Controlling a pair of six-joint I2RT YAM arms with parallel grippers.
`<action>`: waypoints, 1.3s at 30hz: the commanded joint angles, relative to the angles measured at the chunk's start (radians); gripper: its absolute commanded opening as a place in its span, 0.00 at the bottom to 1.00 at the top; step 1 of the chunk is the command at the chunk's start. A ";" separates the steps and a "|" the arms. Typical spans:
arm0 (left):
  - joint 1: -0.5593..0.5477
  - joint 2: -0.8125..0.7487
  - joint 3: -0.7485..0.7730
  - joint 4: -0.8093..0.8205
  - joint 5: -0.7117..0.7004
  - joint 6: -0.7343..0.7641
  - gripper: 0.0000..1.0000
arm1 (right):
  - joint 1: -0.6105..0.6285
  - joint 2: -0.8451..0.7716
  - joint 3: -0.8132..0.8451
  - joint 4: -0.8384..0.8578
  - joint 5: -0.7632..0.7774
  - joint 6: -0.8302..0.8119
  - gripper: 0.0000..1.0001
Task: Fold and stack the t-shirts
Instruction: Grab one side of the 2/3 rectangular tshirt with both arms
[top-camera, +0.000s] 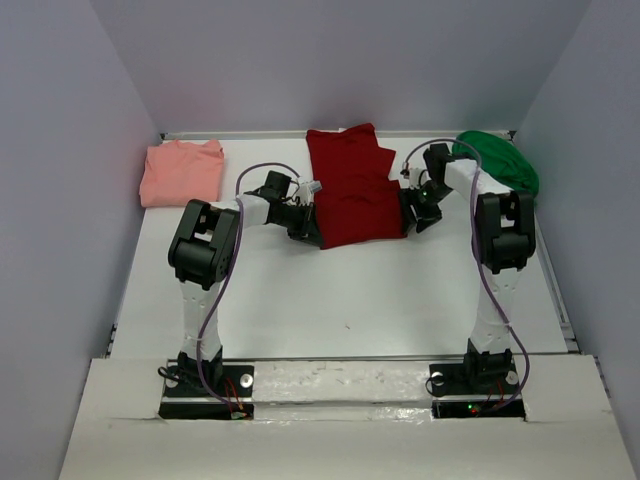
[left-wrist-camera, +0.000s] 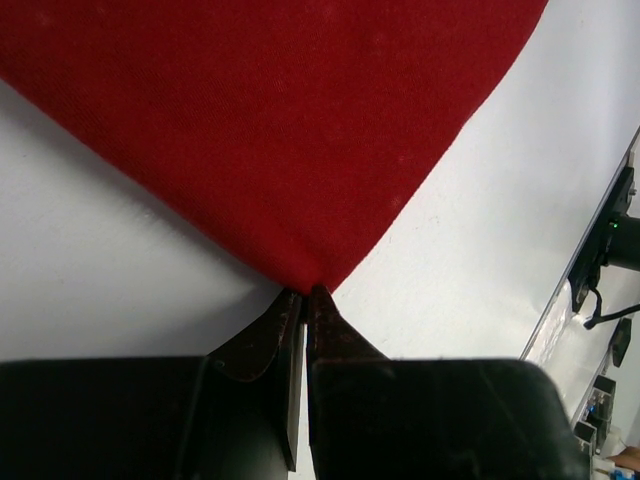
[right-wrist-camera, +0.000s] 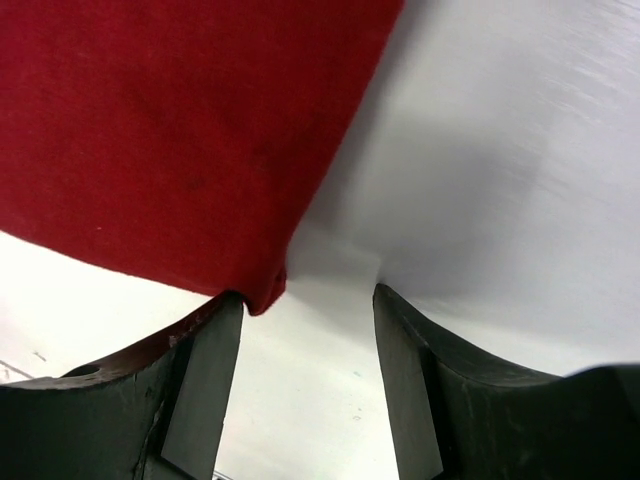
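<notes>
Grippers at both near corners of your dark red shirt (top-camera: 350, 190), which lies at the middle of the table's far edge.

Your left gripper (left-wrist-camera: 305, 292) is clenched on the shirt's near-left corner, with the cloth point nipped between its closed fingertips. Your right gripper (right-wrist-camera: 310, 295) stands released at the near-right corner. Its jaws are apart, the cloth tip touches one finger (right-wrist-camera: 215, 330), and bare white table (top-camera: 380, 290) shows between them. The red shirt lies flat and partly folded, with a stepped edge on its right side, and reaches from the far edge toward the table's middle. A salmon-pink shirt (top-camera: 182, 172) lies folded in the far-left corner. A bright green shirt (top-camera: 500, 162) sits bunched in the far-right corner, just behind your right arm. All three lie apart from one another.
</notes>
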 joint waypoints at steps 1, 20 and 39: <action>-0.009 -0.034 0.014 -0.053 -0.045 0.027 0.12 | 0.027 0.074 -0.062 0.046 -0.054 -0.004 0.60; -0.006 -0.066 -0.003 -0.053 -0.045 0.036 0.00 | 0.066 0.110 -0.025 0.023 -0.053 -0.010 0.47; -0.007 -0.103 -0.019 -0.053 -0.069 0.045 0.00 | 0.066 -0.022 -0.082 -0.002 0.226 -0.028 0.50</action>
